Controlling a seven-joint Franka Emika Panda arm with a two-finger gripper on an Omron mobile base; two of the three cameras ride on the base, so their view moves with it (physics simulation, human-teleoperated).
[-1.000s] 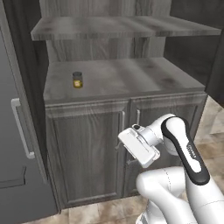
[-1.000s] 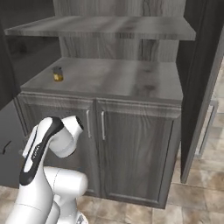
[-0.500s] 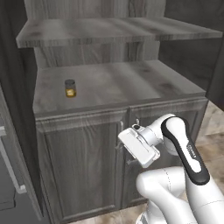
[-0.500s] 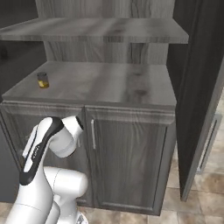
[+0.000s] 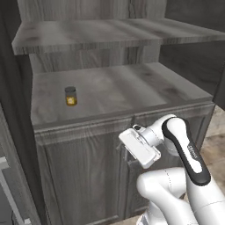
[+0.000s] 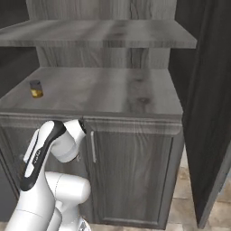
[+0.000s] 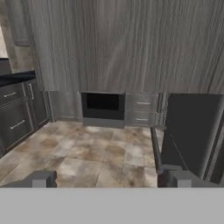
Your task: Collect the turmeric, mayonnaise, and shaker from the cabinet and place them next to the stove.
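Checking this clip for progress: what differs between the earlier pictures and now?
The base has driven, so the whole view has shifted: the cabinet now sits nearer and more centred. The turmeric has not moved on its shelf. The arm stays folded in front of the doors, claw open, nothing taken hold of.

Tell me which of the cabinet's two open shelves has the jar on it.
The lower shelf, the wide surface directly above the doors. The turmeric stands upright near its left end. The upper shelf, higher up and shallower, carries no jar that can be seen.
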